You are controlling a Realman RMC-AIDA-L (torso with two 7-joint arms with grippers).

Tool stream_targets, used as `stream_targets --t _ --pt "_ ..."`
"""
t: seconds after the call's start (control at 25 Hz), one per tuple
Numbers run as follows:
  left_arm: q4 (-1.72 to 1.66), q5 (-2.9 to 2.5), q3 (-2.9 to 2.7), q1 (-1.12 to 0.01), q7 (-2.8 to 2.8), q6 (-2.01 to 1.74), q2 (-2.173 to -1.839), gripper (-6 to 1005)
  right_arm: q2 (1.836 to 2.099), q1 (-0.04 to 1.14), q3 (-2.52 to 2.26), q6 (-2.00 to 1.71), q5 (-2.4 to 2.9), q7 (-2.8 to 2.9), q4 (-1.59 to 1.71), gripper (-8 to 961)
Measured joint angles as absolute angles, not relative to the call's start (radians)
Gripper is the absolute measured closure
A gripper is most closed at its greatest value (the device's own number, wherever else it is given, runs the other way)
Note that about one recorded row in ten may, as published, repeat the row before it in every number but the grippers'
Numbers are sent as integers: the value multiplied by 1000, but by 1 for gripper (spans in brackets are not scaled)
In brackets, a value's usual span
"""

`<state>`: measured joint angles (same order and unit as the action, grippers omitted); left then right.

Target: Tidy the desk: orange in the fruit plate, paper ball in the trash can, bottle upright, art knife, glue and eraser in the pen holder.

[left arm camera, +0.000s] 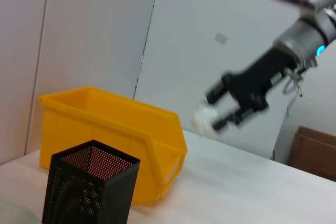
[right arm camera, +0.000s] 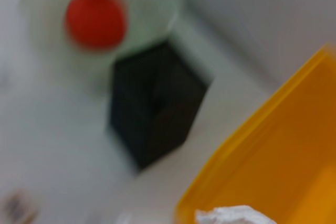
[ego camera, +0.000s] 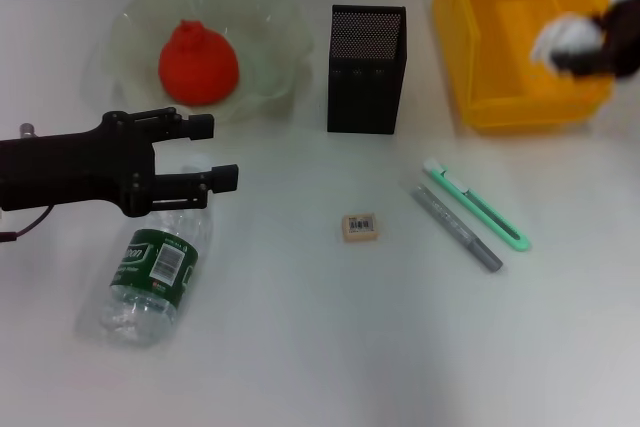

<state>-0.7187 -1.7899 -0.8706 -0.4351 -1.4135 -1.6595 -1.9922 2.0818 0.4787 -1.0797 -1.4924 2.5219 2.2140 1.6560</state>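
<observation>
My right gripper [ego camera: 578,42] is shut on the white paper ball [ego camera: 558,37] and holds it above the yellow trash bin [ego camera: 500,97]; the left wrist view shows the same grip [left arm camera: 223,114] on the ball [left arm camera: 206,120]. The orange [ego camera: 198,63] lies in the pale green fruit plate [ego camera: 270,27]. My left gripper [ego camera: 215,152] is open just above the neck end of the clear bottle [ego camera: 150,272], which lies on its side. The eraser [ego camera: 359,227], the grey glue stick [ego camera: 457,227] and the green art knife [ego camera: 477,205] lie on the desk in front of the black mesh pen holder [ego camera: 365,72].
The pen holder stands between the plate and the bin. In the left wrist view the pen holder [left arm camera: 89,187] stands in front of the bin [left arm camera: 110,129]. A cardboard box [left arm camera: 317,153] shows beyond the desk's edge.
</observation>
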Motion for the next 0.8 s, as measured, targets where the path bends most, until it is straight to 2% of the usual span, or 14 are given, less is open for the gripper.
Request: stream_targets --t 0.08,0.28,0.44,0.64,0.8 --pt "-718 -1790 -870 -431 -1414 -1657 -1995 205 2082 442 -1085 -1320 2469 2215 1628 417" --pt "-718 -1786 -871 -427 -1421 -1659 -1997 205 2083 450 -1106 -1126 2428 2166 1463 399" --pt "-726 -1784 -862 -427 -1436 -1669 -2003 206 2083 454 -1102 -1078 2378 2116 1409 384" --pt "-790 -1799 -850 -426 -1521 -1656 -2008 206 2080 417 -1086 -1092 2246 2051 1398 205" --pt "-941 -1835 -836 -412 -1718 -1628 -2023 206 2078 356 -1028 -1198 2071 1933 1399 154"
